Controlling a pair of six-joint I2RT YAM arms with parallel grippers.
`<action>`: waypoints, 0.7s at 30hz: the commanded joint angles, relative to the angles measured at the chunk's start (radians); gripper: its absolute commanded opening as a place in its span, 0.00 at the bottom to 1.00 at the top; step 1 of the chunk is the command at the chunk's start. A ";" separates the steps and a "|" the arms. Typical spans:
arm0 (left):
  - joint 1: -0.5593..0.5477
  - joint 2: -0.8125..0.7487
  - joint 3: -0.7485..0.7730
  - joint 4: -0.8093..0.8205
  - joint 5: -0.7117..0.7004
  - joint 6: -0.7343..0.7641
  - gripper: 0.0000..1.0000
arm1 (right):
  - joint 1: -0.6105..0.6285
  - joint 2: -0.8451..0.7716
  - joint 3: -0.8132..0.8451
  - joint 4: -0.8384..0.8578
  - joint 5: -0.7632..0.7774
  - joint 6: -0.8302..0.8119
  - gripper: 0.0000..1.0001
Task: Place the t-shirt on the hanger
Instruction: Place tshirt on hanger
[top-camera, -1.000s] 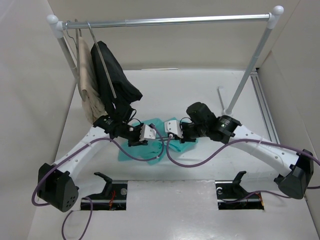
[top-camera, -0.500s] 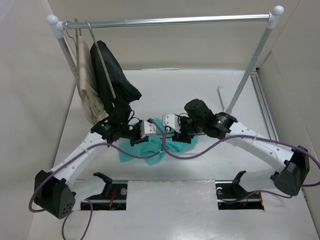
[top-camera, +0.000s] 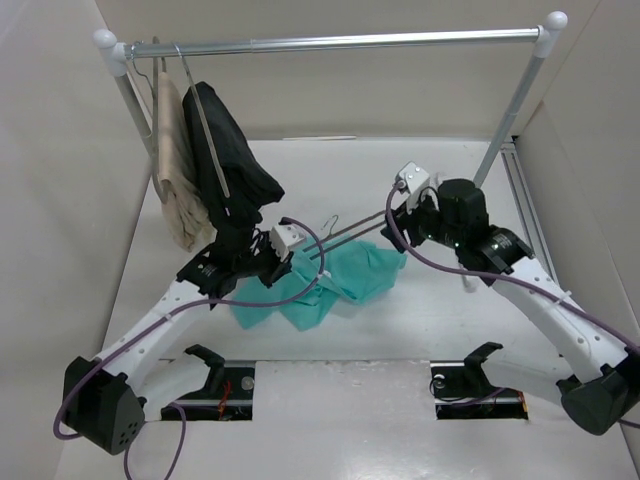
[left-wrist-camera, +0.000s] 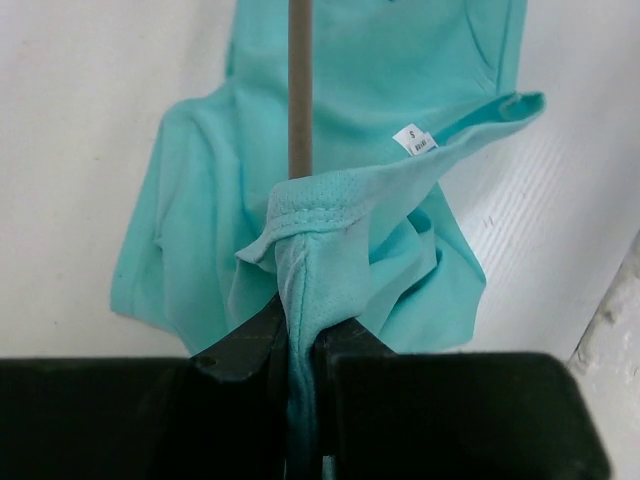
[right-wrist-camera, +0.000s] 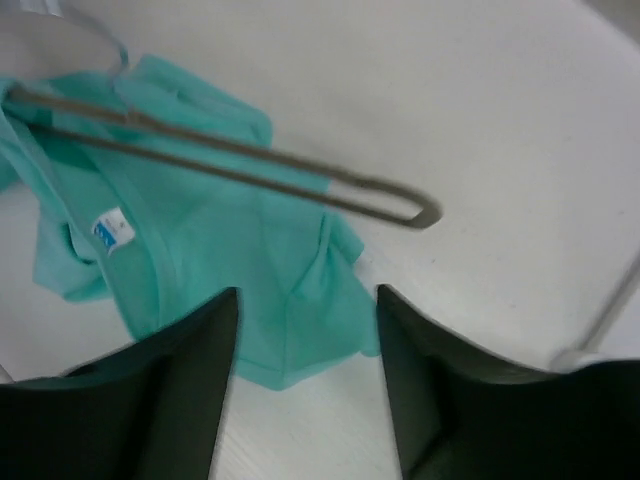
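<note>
The teal t-shirt (top-camera: 350, 275) lies crumpled on the white table, its neck label (left-wrist-camera: 413, 140) showing. The grey hanger (top-camera: 360, 233) is slanted across it, hook toward the back; one hanger arm (right-wrist-camera: 250, 160) runs over the cloth and its looped end is up in the air over bare table. My left gripper (top-camera: 292, 262) is shut on a bunched fold of the t-shirt (left-wrist-camera: 300, 250), raised a little, with the hanger's rod (left-wrist-camera: 299, 90) passing just beyond the fold. My right gripper (right-wrist-camera: 306, 292) hovers open above the shirt's right edge, holding nothing.
A clothes rail (top-camera: 340, 42) spans the back on two posts. A beige garment (top-camera: 175, 170) and a black garment (top-camera: 225, 160) hang at its left end, close behind my left arm. The right post (top-camera: 505, 130) stands beside my right arm. Two black cradles (top-camera: 210, 360) sit at the near edge.
My right gripper opened, let go and drew back up and to the right. My left gripper closed on the shirt. The hanger now shows across the spread cloth.
</note>
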 joint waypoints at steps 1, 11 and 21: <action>0.005 -0.052 -0.025 0.114 -0.031 -0.091 0.00 | 0.049 0.006 -0.132 0.106 -0.051 0.150 0.62; 0.005 -0.151 -0.084 0.144 0.036 -0.068 0.00 | 0.231 0.180 -0.252 0.342 -0.142 0.171 0.46; 0.005 -0.187 -0.111 0.154 0.047 -0.049 0.00 | 0.347 0.351 -0.315 0.510 -0.090 0.216 0.52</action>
